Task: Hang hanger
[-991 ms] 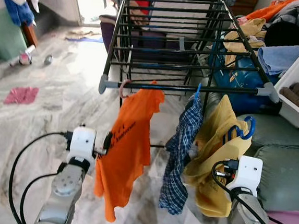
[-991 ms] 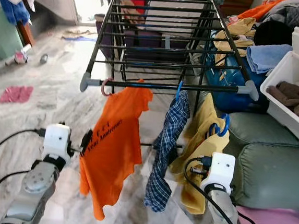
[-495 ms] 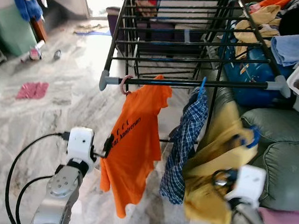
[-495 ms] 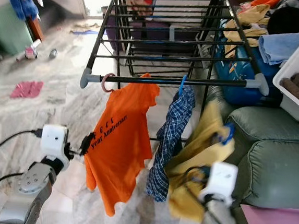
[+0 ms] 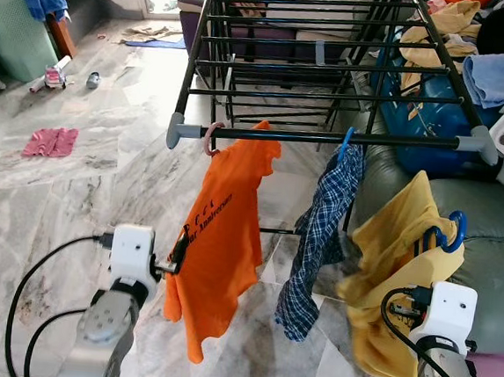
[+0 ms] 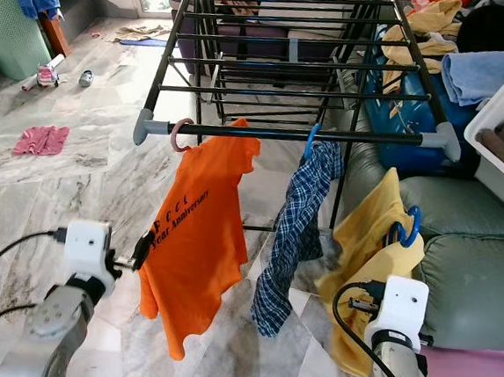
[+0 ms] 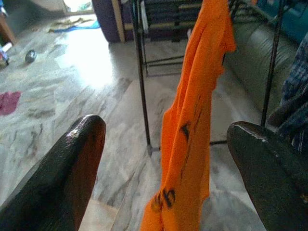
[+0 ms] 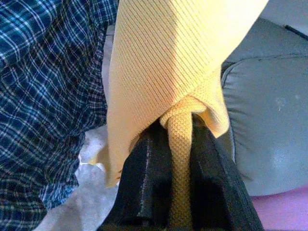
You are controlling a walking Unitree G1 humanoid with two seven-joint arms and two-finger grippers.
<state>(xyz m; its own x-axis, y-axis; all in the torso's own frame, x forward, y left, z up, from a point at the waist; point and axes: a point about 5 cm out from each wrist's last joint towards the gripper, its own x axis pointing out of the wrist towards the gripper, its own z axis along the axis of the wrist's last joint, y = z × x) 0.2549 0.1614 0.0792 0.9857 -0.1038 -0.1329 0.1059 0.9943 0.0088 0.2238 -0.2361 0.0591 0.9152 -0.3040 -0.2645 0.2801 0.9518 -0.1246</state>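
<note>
Yellow shirt (image 5: 400,281) on its blue hanger (image 5: 446,236) sits at the lower right of my head view, low beside the grey sofa (image 5: 493,254) and off the rack (image 5: 327,138). My right claw (image 8: 175,159) is pinching a fold of that shirt. My left claw (image 7: 166,159), at lower left, is spread wide, with the orange shirt (image 5: 219,256) hanging between its fingers (image 7: 77,163); I can't tell whether they touch it. A plaid shirt (image 5: 319,234) hangs at centre from the front rail.
</note>
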